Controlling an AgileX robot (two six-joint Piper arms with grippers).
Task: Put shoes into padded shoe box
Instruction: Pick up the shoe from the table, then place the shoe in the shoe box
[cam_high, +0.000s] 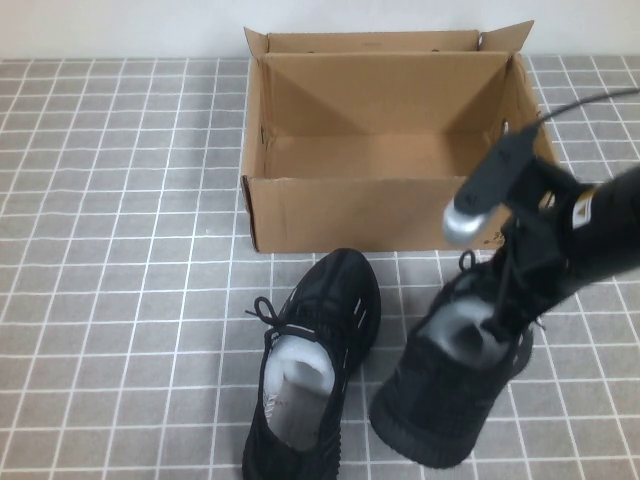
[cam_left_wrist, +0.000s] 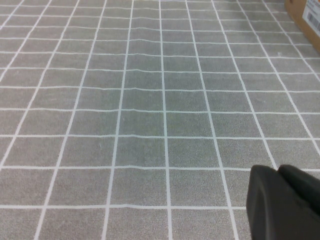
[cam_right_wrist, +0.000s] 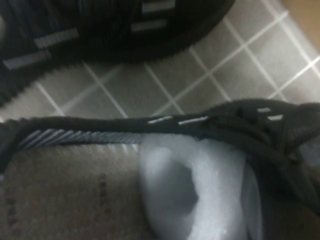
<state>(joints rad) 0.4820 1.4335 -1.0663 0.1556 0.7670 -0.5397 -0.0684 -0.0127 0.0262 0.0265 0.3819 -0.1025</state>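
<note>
The brown cardboard shoe box (cam_high: 345, 212) stands open at the back centre, its inside bare. One black sneaker (cam_high: 315, 365) lies on the tiles in front of it, toe toward the box, with white stuffing inside. My right gripper (cam_high: 503, 315) reaches into the opening of the other black sneaker (cam_high: 450, 400) and is shut on its collar; this shoe is tilted with its heel sole showing. In the right wrist view the held sneaker's collar (cam_right_wrist: 225, 125) and white stuffing (cam_right_wrist: 190, 185) fill the frame, with the other sneaker (cam_right_wrist: 125, 30) beyond. My left gripper (cam_left_wrist: 282, 202) is shut and empty over bare tiles.
The table is covered by a grey cloth with a white grid (cam_high: 120, 250). A corner of the box (cam_left_wrist: 306, 15) shows in the left wrist view. The left arm is out of the high view. The right arm's black cable (cam_high: 590, 100) arcs above the box's right wall.
</note>
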